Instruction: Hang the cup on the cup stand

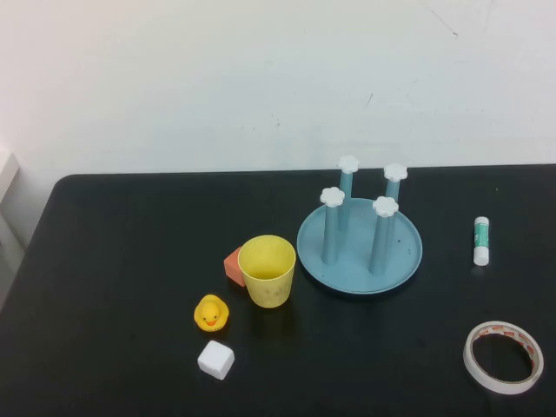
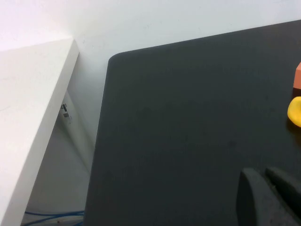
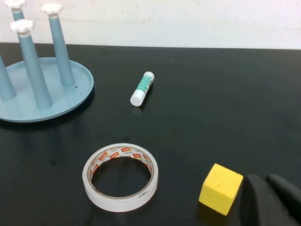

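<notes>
The yellow cup (image 1: pixel 268 270) stands upright, mouth up, on the black table just left of the cup stand (image 1: pixel 360 246). The stand is a light-blue dish with four blue posts topped by white flower caps. It shows again in the right wrist view as the cup stand (image 3: pixel 43 101), far from the right gripper (image 3: pixel 265 180). That gripper is shut and empty, low over the table's right part beside a yellow cube (image 3: pixel 220 189). The left gripper (image 2: pixel 263 173) is shut and empty over the table's left part. Neither arm appears in the high view.
An orange block (image 1: pixel 234 264) touches the cup's back left. A yellow rubber duck (image 1: pixel 211 314) and a white cube (image 1: pixel 216 359) lie in front of it. A glue stick (image 1: pixel 481 241) and a tape roll (image 1: pixel 503 357) lie on the right. A white shelf (image 2: pixel 33 108) borders the table's left edge.
</notes>
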